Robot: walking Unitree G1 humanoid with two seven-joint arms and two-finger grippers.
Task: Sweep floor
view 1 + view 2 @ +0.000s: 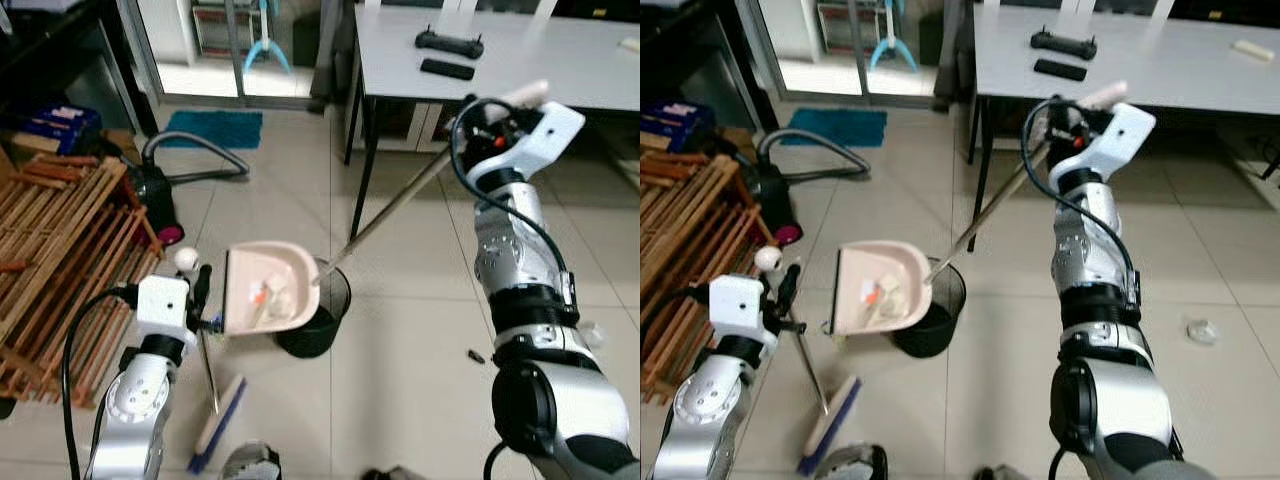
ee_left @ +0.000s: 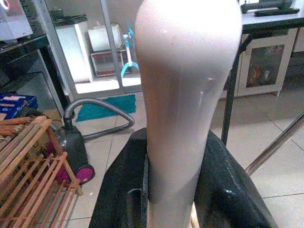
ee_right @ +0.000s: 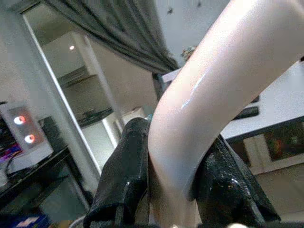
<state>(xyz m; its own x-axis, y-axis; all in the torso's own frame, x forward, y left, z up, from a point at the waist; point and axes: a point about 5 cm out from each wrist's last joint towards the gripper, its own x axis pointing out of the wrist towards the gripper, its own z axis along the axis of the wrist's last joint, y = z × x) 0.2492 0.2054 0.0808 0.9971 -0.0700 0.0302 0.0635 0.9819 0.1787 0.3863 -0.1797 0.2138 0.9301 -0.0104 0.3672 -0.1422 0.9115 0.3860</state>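
Note:
A pale pink dustpan (image 1: 262, 288) with scraps of litter in it hangs tilted over a small black bin (image 1: 322, 322). Its long metal pole (image 1: 395, 205) runs up to a pink grip (image 3: 199, 109), and my right gripper (image 1: 492, 112) is shut on that grip beside the table's edge. My left gripper (image 1: 200, 292) is shut on the pale handle (image 2: 183, 95) of a broom. The broom's thin shaft (image 1: 208, 365) drops to a blue-bristled head (image 1: 217, 427) on the tiles by my left side.
A slatted wooden rack (image 1: 60, 250) lies at the left, with a vacuum cleaner (image 1: 155, 192) and its hose behind it. A grey table (image 1: 560, 65) with remote controls (image 1: 448, 42) stands at the back right. A crumpled white scrap (image 1: 1201, 330) and a dark bit (image 1: 476, 355) lie on the tiles.

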